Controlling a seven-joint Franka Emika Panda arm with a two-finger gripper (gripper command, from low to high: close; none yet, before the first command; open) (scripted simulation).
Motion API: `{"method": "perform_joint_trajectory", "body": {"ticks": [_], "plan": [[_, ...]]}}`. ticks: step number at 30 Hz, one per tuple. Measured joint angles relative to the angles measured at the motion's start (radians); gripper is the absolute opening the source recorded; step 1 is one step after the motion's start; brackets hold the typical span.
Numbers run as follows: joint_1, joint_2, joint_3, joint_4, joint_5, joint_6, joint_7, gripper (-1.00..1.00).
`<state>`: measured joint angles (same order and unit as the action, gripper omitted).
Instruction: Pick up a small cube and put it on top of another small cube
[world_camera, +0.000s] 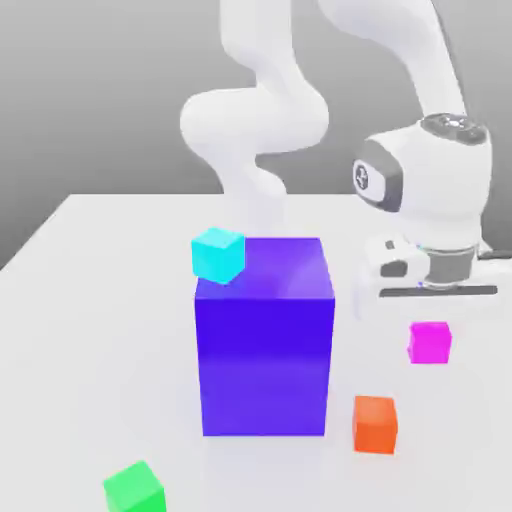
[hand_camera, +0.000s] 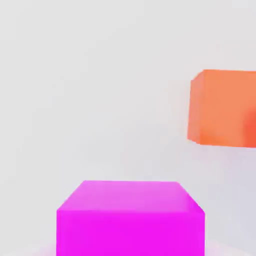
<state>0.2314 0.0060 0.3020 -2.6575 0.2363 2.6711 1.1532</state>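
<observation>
The small magenta cube (world_camera: 429, 342) sits directly under the white hand at the exterior view's right, centred in the grip of my gripper (world_camera: 430, 324), which is shut on it. The same magenta cube (hand_camera: 130, 219) shows very close in the hand view. The other small cube, bright green (world_camera: 134, 489), rests on the table near the front edge at the exterior view's left, far from the hand.
A big blue-purple block (world_camera: 265, 340) stands mid-table between the hand and the green cube, with a cyan cube (world_camera: 218, 254) on its top corner. An orange cube (world_camera: 375, 423) (hand_camera: 224, 108) lies on the white table (world_camera: 90, 330) just in front of the magenta one.
</observation>
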Motion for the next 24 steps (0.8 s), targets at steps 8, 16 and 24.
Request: {"method": "perform_joint_trajectory", "body": {"ticks": [8,16,24], "plan": [[-0.176,0.050,-0.091,0.131,0.003,-0.079,-0.098,-1.00],[-0.306,0.126,-0.217,0.190,-0.116,-0.069,0.013,-1.00],[-0.425,0.265,-0.364,0.302,-0.195,-0.044,0.028,-1.00]]}}
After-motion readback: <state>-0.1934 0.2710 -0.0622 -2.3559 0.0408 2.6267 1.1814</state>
